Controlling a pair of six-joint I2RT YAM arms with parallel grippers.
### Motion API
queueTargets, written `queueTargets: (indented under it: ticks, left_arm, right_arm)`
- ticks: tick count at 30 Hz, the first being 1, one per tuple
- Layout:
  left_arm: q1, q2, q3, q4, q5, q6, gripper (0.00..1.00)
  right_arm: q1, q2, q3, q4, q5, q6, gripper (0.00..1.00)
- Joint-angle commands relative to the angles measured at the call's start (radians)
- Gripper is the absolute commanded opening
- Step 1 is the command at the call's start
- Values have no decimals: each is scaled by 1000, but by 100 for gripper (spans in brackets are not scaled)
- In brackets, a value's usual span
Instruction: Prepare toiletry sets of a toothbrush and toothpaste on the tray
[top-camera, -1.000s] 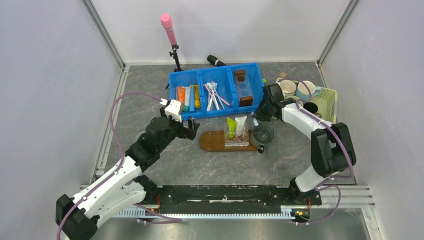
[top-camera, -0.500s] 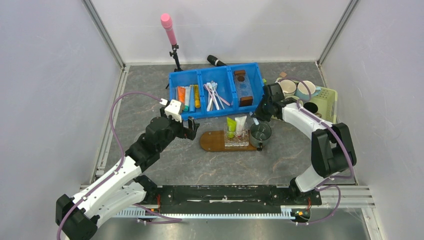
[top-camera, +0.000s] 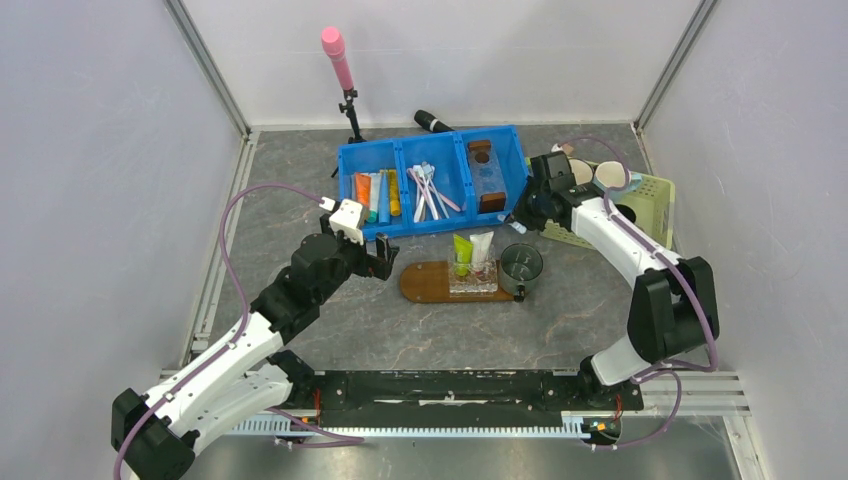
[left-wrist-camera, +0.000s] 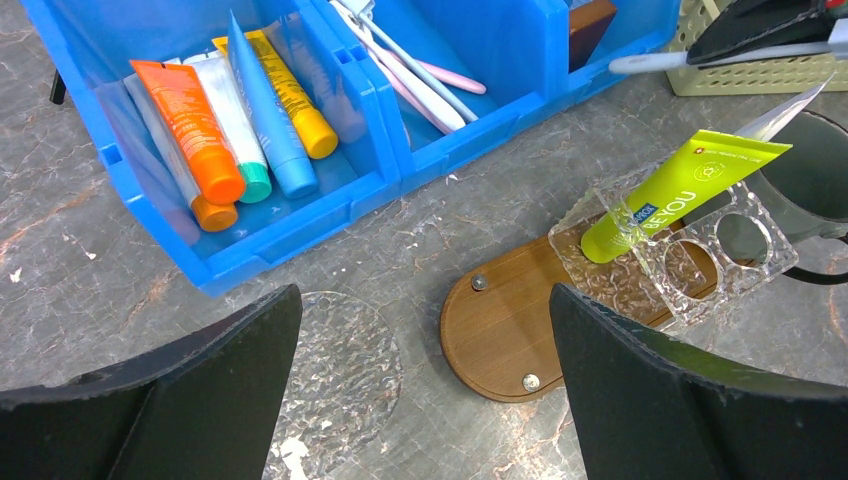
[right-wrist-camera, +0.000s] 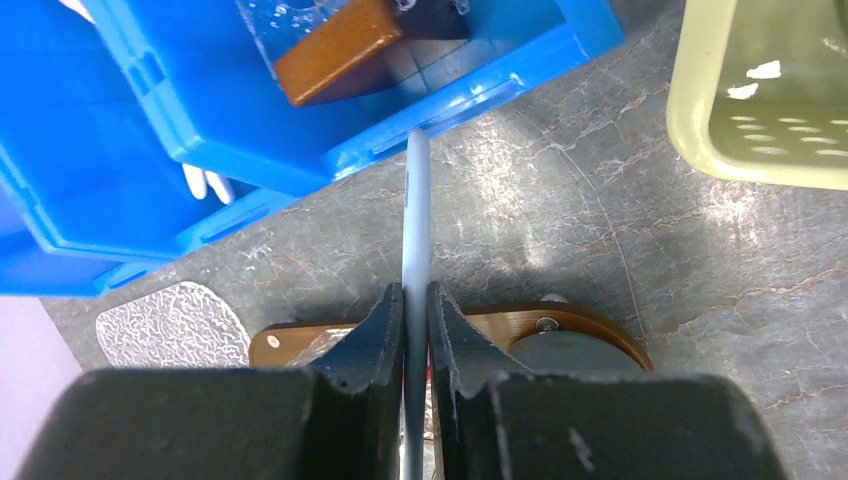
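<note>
Starting at the left, you had the left end effector (top-camera: 383, 257) hovering well above the worktop (top-camera: 300, 170), its fingers spread wide apart and gripping nothing. It sat just left of the tray (top-camera: 425, 282) and near the blue bin (top-camera: 440, 228). In the left wrist view a patterned glass disc (left-wrist-camera: 340, 370) lay on the worktop between those fingers, just beside the tray's left end (left-wrist-camera: 500, 330).

The bin's left compartment held a row of tubes (left-wrist-camera: 215, 130) in orange, white, blue and yellow. The middle compartment held loose toothbrushes, one of them pink-handled.

A clear holder (top-camera: 472, 280) stood on the tray, and both toothpastes sat in it. The green tube (left-wrist-camera: 680, 180) leaned in one slot with its cap down, and the white tube (top-camera: 482, 248) stood just beside it on the right. A dark cup (top-camera: 522, 265) stood at the tray's right end.

You had the right end effector (right-wrist-camera: 415, 300) clamped on the toothbrush (right-wrist-camera: 415, 220), held in the air over the worktop near the bin's near right corner, far of the cup. In the right wrist view the pale handle pointed toward the bin's near wall, with the tray below the fingers. Farther right sat the pale green basket (top-camera: 650, 195).
</note>
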Motion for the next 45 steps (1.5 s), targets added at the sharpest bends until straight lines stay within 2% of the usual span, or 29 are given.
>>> queueTargets:
  ticks: [1, 13, 23, 31, 37, 45]
  left_arm:
    - [5, -7, 0, 44, -23, 38, 100]
    - [7, 7, 1, 49, -23, 38, 100]
    - [12, 49, 24, 74, -2, 32, 100]
    - [12, 156, 81, 156, -34, 83, 100]
    - [12, 215, 117, 195, -47, 86, 100]
    - [13, 253, 123, 228, -86, 83, 100]
  right_arm:
    - [-10, -57, 72, -32, -14, -47, 0]
    - [-10, -200, 129, -180, 21, -163, 0]
    - [-8, -306, 230, -429, 0, -416, 0]
    - [0, -396, 178, -460, -250, -636, 0]
    - [73, -430, 146, -490, -238, -696, 0]
    - [184, -460, 64, -500, -202, -692, 0]
